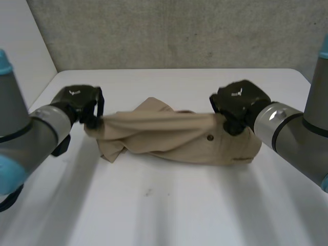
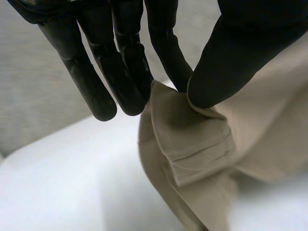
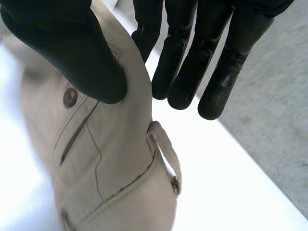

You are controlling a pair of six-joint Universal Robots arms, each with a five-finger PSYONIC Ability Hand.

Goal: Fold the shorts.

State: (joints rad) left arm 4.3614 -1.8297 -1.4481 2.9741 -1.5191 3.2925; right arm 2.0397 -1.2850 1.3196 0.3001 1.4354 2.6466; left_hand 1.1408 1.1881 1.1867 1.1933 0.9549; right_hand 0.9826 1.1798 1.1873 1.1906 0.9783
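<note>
White table [image 1: 164, 210] carries bunched beige cloth shorts [image 1: 179, 137], legs hidden. Left hand [image 1: 77, 100] and right hand [image 1: 241, 100] each pinch one end.

The shorts [image 1: 174, 136] are plain beige, with one dark brown button [image 1: 210, 137]. The left hand [image 1: 79, 102] and the right hand [image 1: 238, 102] are black. The table [image 1: 169, 205] is white, and the wall [image 1: 179, 31] is grey with small speckles.

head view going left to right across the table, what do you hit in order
left arm → left robot hand, pinching one end of the shorts → shorts → right robot hand, pinching the other end → right arm
</note>
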